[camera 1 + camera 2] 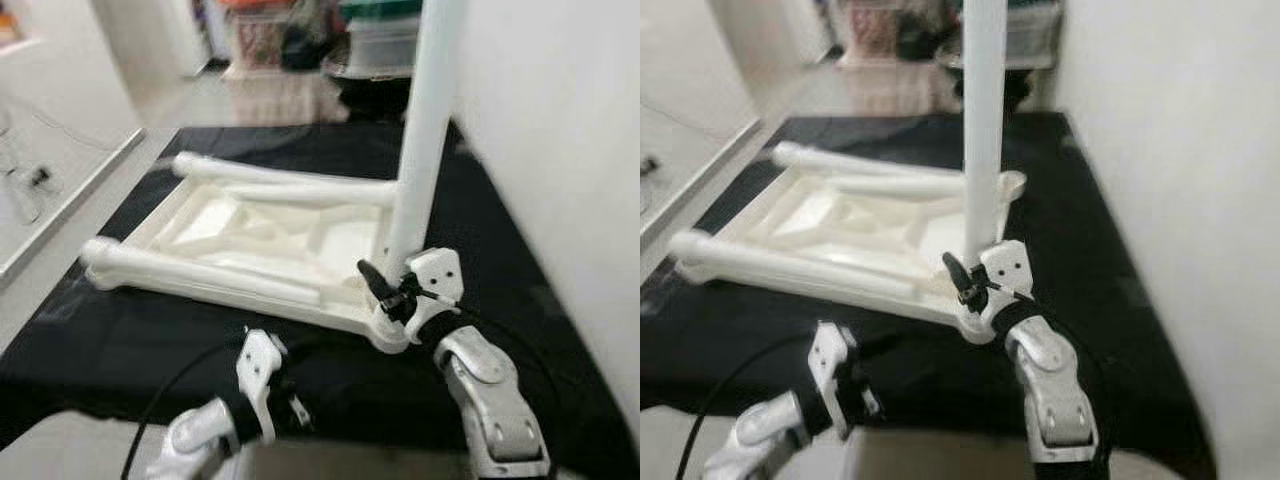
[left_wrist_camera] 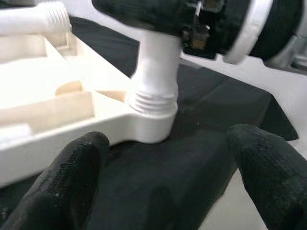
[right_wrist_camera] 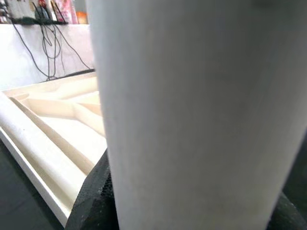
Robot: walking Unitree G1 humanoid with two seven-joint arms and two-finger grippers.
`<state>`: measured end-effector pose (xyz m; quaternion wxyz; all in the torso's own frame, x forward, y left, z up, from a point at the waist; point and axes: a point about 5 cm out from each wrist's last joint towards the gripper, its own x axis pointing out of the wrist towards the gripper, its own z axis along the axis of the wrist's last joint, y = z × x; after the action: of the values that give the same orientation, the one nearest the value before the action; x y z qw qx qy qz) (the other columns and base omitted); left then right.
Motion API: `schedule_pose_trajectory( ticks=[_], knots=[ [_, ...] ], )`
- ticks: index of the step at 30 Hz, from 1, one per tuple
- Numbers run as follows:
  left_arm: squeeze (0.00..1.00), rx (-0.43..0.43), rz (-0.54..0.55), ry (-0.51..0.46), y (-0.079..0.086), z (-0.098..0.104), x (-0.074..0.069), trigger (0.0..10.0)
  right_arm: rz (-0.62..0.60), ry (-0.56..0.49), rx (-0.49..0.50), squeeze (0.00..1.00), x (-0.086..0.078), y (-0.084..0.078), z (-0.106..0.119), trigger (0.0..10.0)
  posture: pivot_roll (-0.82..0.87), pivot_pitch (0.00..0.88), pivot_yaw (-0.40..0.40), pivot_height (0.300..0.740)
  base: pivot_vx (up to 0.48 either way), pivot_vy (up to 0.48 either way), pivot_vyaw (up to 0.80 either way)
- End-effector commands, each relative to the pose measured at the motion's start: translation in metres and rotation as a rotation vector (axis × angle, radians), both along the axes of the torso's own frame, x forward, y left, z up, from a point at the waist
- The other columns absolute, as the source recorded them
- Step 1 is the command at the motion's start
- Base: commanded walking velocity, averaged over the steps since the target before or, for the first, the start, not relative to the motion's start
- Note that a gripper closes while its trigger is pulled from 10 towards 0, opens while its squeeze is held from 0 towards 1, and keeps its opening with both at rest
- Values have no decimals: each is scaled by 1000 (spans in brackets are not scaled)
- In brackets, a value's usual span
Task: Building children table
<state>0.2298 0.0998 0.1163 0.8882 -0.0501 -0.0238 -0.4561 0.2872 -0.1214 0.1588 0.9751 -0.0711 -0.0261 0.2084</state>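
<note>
Right claw [image 1: 392,288] grips the upright white leg [image 1: 425,130] low down, just above its threaded end, which sits in the corner socket of the upturned white table frame [image 1: 240,235]. The frame lies flat on a black cloth [image 1: 120,340], stretching away from the right claw toward the robot's left, with three loose legs [image 1: 190,270] lying along its edges. Left claw [image 1: 840,385] hangs open and empty just short of the frame's near edge, beside the right claw, fingers [image 2: 67,177] spread toward the socket corner.

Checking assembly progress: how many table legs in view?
4. One upright leg in the near right corner socket, held by the right gripper; three lying on the tabletop: near leg, two far legs.
</note>
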Motion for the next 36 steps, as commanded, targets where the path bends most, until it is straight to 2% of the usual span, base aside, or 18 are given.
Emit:
schedule_pose_trajectory(
  ticks=[1, 3, 4, 5, 6, 8, 11, 12, 13, 14, 16, 17, 21, 24, 28, 29, 30, 36],
  knots=[
    [0, 2, -29, 17, -3, -2, -1, 10000, -27, 211, -62, 0, 1, -9, -44, 0, -30, 127, 45, 740, 0, 0, 0],
    [0, 2, -29, 17, -3, -2, -1, 10000, -27, 211, -62, 0, 1, -9, -44, 0, -30, 127, 45, 740, 0, 0, 0],
    [0, 0, -23, 16, -2, -2, 1, 10000, -15, 208, -38, 0, 5, -11, -43, 10000, -28, 125, 47, 740, 0, 0, 0],
    [0, 0, -23, 16, -2, -2, 1, 10000, -15, 208, -38, 0, 5, -11, -43, 10000, -28, 125, 47, 740, 0, 0, 0],
    [0, -3, -16, 15, -2, -2, 1, 10000, 13, 197, -25, 1000, 7, -10, -41, 10000, -30, 127, 50, 740, 0, 0, 0],
    [0, -4, -12, 14, -2, -1, 1, 10000, 46, 187, -6, 1000, 7, -9, -38, 10000, -29, 126, 49, 740, 0, 0, 0],
    [0, -2, -11, 12, -3, -1, 3, 10000, 209, 123, 53, 1000, 12, -3, -18, 10000, -27, 122, 46, 740, 0, 0, 0],
    [0, 0, -12, 11, -4, -1, 3, 10000, 272, 101, 42, 922, 14, -4, -12, 10000, -23, 119, 48, 740, 0, 0, 0],
    [0, 1, -12, 10, -4, -2, 3, 10000, 307, 90, 30, 922, 15, -4, -8, 10000, -23, 119, 48, 740, 0, 0, 0],
    [0, 5, -11, 7, -4, -2, 3, 10000, 368, 90, 21, 0, 16, -6, -3, 10000, -17, 113, 45, 740, 0, 0, 0],
    [0, 10, -6, 2, -4, -2, 4, 10000, 475, 76, -13, 0, 18, -9, 7, 10000, -16, 112, 45, 740, 0, 0, 0],
    [0, 10, -6, 2, -4, -2, 4, 10000, 475, 76, -13, 0, 18, -9, 7, 10000, -16, 112, 45, 740, 0, 0, 0],
    [0, 33, 12, -19, -5, -2, 4, 10000, 703, 84, -91, 0, 36, -18, 25, 10000, 6, 101, 40, 740, 0, 0, 0],
    [0, 44, 23, -28, -6, -2, 4, 10000, 800, 104, -121, 0, 45, -22, 35, 10000, 11, 99, 36, 740, 0, 0, 0],
    [0, 47, 30, -32, -6, -2, 4, 10000, 848, 113, -119, 0, 51, -24, 43, 10000, 12, 99, 34, 740, 0, 0, 0],
    [0, 49, 33, -33, -6, -3, 4, 10000, 862, 116, -101, 0, 56, -25, 49, 549, 13, 96, 33, 740, 0, 0, 0],
    [0, 50, 34, -34, -6, -3, 4, 10000, 870, 118, -86, 0, 60, -26, 53, 0, 14, 96, 34, 740, 0, 0, 0],
    [0, 54, 37, -37, -8, -3, 4, 10000, 931, 127, -93, 0, 63, -27, 59, 0, 17, 99, 32, 740, 0, 0, 0]
  ],
)
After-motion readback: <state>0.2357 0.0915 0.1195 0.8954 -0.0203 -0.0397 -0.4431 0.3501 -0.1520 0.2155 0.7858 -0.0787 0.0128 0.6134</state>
